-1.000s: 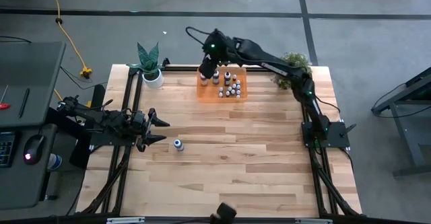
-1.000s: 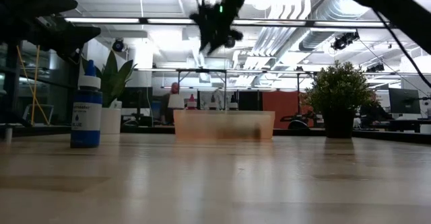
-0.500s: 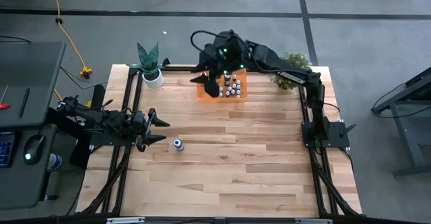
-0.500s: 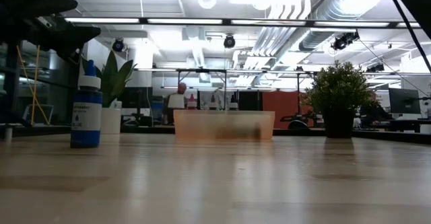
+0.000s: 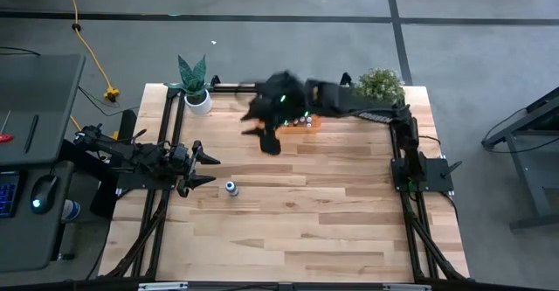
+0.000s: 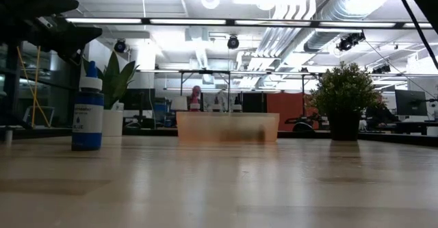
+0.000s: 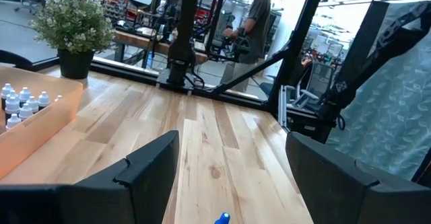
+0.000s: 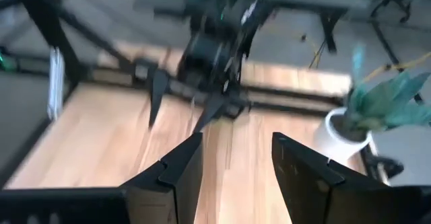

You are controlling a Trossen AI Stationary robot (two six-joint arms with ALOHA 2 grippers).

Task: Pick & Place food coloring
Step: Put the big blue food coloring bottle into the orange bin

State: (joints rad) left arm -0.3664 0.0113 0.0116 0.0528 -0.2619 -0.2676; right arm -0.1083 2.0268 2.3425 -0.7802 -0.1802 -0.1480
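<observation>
One blue food coloring bottle point(image 5: 231, 187) stands upright on the desk point(image 5: 332, 212), out around 8 o'clock from the middle, just off the tips of the left hand point(image 5: 206, 168). That hand's fingers are spread apart with nothing between them. The rest of the little white-capped bottles point(image 7: 19, 100) sit packed in the orange tray point(image 5: 313, 122) up at 12 o'clock. The right hand point(image 5: 262, 132) is a blur just off the tray's 8 o'clock side, fingers apart and empty in its wrist view. Spiky plant in a white pot point(image 5: 196, 88) at 10 o'clock, bushy plant point(image 5: 381, 85) at 2 o'clock.
</observation>
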